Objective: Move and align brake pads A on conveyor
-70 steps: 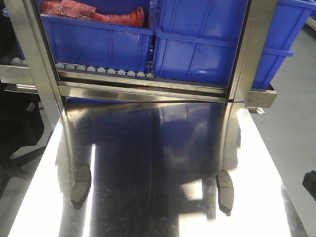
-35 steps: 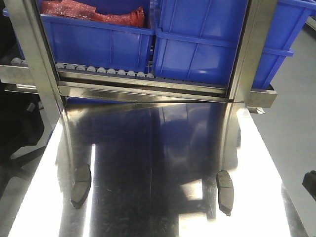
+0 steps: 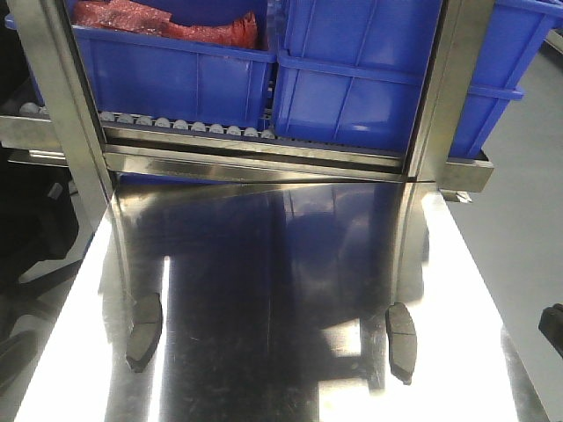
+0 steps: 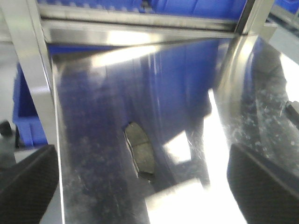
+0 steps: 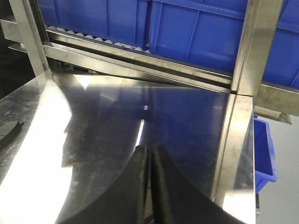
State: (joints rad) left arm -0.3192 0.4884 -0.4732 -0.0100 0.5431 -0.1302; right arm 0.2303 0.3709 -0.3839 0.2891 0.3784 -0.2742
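Two brake pads lie flat on the shiny steel tabletop (image 3: pixel 281 290), one at the near left (image 3: pixel 143 332) and one at the near right (image 3: pixel 401 341). Both are dark grey and point lengthwise away from me. In the blurred left wrist view, one pad (image 4: pixel 140 149) lies ahead of my left gripper (image 4: pixel 145 186). That gripper is open wide, its fingers (image 4: pixel 28 186) far apart and touching nothing. My right gripper (image 5: pixel 150 161) hovers over bare steel with its two black fingers pressed together and nothing held. The conveyor is behind the table.
Blue bins (image 3: pixel 352 79) sit on a roller conveyor (image 3: pixel 185 127) behind the table; one holds red material (image 3: pixel 167 22). Steel uprights (image 3: pixel 440 88) stand at the table's back corners. A dark arm part (image 3: pixel 552 327) shows at the right edge. Another blue bin (image 5: pixel 264 154) sits right of the table.
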